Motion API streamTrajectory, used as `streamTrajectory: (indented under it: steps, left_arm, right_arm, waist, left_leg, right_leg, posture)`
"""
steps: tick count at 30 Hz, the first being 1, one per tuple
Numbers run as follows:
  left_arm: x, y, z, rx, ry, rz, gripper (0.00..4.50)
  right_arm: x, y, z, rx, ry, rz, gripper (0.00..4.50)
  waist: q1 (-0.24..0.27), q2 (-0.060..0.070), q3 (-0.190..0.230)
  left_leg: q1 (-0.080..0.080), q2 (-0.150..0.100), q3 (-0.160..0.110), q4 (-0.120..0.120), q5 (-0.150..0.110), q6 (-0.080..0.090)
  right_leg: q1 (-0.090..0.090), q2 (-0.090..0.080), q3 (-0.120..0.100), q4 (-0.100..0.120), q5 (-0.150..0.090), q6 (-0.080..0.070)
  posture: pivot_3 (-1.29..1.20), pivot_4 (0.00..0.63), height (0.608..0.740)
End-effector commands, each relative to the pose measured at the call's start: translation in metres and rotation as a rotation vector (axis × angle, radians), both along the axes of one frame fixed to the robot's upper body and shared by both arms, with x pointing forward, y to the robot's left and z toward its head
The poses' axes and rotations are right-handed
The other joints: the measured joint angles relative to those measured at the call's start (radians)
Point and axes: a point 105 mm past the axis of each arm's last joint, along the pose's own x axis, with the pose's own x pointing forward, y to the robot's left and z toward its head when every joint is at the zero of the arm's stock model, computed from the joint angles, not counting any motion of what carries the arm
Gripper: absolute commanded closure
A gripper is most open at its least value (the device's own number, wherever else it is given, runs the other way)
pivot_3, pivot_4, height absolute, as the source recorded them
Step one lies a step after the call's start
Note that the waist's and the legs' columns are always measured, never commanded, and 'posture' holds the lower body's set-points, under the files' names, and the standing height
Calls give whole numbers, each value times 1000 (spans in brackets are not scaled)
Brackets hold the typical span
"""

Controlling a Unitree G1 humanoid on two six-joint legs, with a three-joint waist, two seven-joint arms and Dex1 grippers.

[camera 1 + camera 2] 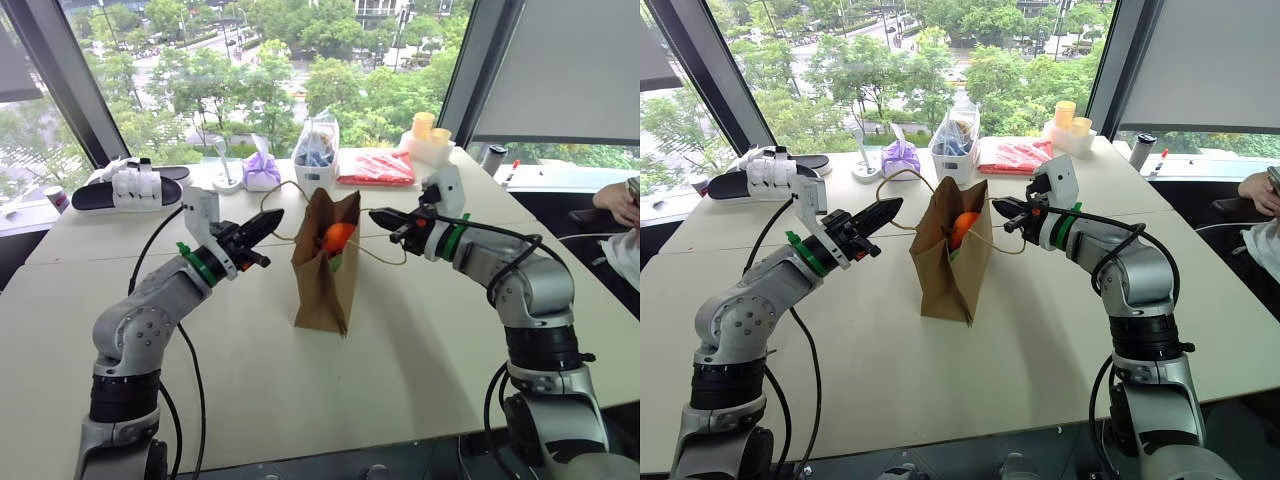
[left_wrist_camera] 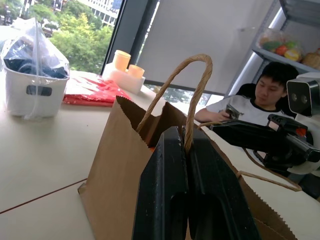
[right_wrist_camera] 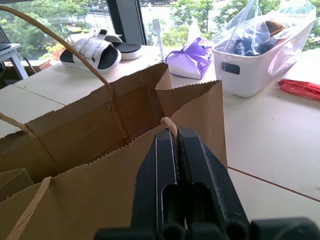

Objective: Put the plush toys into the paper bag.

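The brown paper bag (image 1: pixel 325 285) stands upright and open in the middle of the table. An orange plush toy (image 1: pixel 338 237) shows inside its mouth, with a bit of green just under it. My left gripper (image 1: pixel 268 222) hangs just left of the bag's top, shut on one twisted paper handle (image 2: pixel 192 90), which loops up from between its fingers. My right gripper (image 1: pixel 375 215) is level with it on the bag's right side, shut on the other handle (image 3: pixel 170 125). Both handles are drawn outward, away from the bag's mouth.
Along the far edge by the window lie white slippers (image 1: pixel 130 185), a purple tied pouch (image 1: pixel 262 172), a white tub with a clear plastic bag (image 1: pixel 315 160), a red packet (image 1: pixel 375 167) and yellow cups (image 1: pixel 428 135). A person's arm (image 1: pixel 618 203) rests at the right.
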Motion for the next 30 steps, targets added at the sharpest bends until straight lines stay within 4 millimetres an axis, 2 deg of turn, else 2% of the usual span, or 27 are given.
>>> streamTrajectory:
  steps: [1,16,19,25,26,30]
  left_arm:
    - [-3,-1,8,4,-31,-6,4500]
    - [-3,-1,8,4,-31,-6,4500]
    - [-8,6,-3,112,10,-25,3622]
    - [-7,6,-7,169,3,-22,561]
    - [-8,6,-8,173,2,-23,85]
    - [-15,11,-9,181,2,-23,85]
  right_arm:
    - [-4,0,17,9,-66,6,4483]
    - [-4,0,17,9,-66,6,4483]
    - [-4,-5,23,25,-83,16,3572]
    - [1,-10,19,-31,-96,0,430]
    - [0,-10,20,-27,-102,9,19]
    - [-4,-11,37,34,-132,19,19]
  waist:
    - [0,0,0]
    - [0,0,0]
    - [-4,0,0]
    - [2,0,0]
    - [1,0,0]
    - [-4,0,0]
  left_leg:
    - [0,0,0,0,0,0]
    - [0,0,0,0,0,0]
    - [0,0,0,0,0,0]
    - [0,0,0,0,0,0]
    - [0,0,0,0,0,0]
    - [0,0,0,0,0,0]
  right_leg:
    - [0,0,0,0,0,0]
    - [0,0,0,0,0,0]
    - [0,0,0,0,0,0]
    - [0,0,0,0,0,0]
    - [0,0,0,0,0,0]
    - [0,0,0,0,0,0]
  posture:
    - [0,150,740]
    - [0,150,740]
    - [0,150,740]
    - [0,150,740]
    - [0,150,740]
    - [0,150,740]
